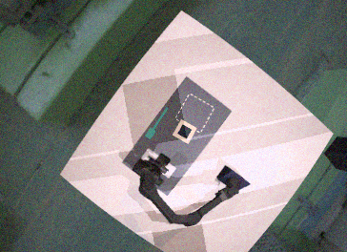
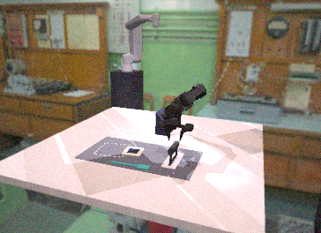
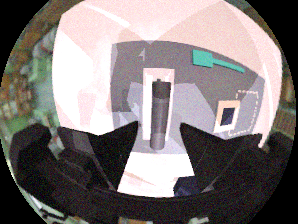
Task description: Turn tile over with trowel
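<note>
The trowel is a pale flat plate (image 1: 169, 170) (image 2: 167, 162) (image 3: 159, 73) with a dark bar handle (image 2: 173, 147) (image 3: 160, 102) raised above it, lying on the mat. My gripper (image 2: 175, 136) (image 3: 159, 125) is open and empty above the handle, which shows between the fingers in the wrist view. The tile (image 1: 184, 131) (image 2: 133, 151) (image 3: 227, 116) is a cream square with its dark mark facing up. It lies at the near edge of the dashed outline (image 1: 202, 100) (image 3: 247, 91), mostly outside it. The arm hides part of the trowel in the top view.
A teal spatula-like tool (image 1: 151, 133) (image 2: 143, 167) (image 3: 202, 58) lies flat on the grey mat (image 1: 214, 112) (image 2: 194, 161) (image 3: 125, 55), beside the tile. The arm's dark base (image 1: 240, 178) stands on the table beyond the mat. Shadows and light bands cross the table.
</note>
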Controlling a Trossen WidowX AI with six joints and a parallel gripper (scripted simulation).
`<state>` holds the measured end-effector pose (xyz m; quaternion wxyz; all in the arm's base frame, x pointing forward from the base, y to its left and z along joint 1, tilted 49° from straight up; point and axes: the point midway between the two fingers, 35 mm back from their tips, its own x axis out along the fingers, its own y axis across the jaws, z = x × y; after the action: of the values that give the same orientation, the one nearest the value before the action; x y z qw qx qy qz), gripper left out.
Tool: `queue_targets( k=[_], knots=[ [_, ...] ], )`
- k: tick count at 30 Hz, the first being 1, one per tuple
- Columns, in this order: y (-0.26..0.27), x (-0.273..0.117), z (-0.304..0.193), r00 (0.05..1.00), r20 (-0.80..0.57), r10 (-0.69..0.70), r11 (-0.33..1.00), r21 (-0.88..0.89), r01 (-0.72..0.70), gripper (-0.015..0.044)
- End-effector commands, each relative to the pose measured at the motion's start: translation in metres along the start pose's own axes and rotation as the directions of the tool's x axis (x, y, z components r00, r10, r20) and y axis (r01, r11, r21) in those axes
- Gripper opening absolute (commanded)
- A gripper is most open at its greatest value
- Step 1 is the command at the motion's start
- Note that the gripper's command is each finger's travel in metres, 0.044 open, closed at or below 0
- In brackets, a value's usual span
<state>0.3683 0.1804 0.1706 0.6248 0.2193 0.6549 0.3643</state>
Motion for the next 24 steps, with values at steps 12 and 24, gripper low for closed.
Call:
queue_targets(
  k=[12, 24],
  knots=[
    [0.001, 0.020, -0.005, 0.999, -0.031, 0.008, 1.000, 0.009, -0.008, 0.0270],
    [0.002, 0.039, -0.005, 0.999, -0.032, 0.010, 1.000, 0.008, -0.009, 0.0270]
  ],
)
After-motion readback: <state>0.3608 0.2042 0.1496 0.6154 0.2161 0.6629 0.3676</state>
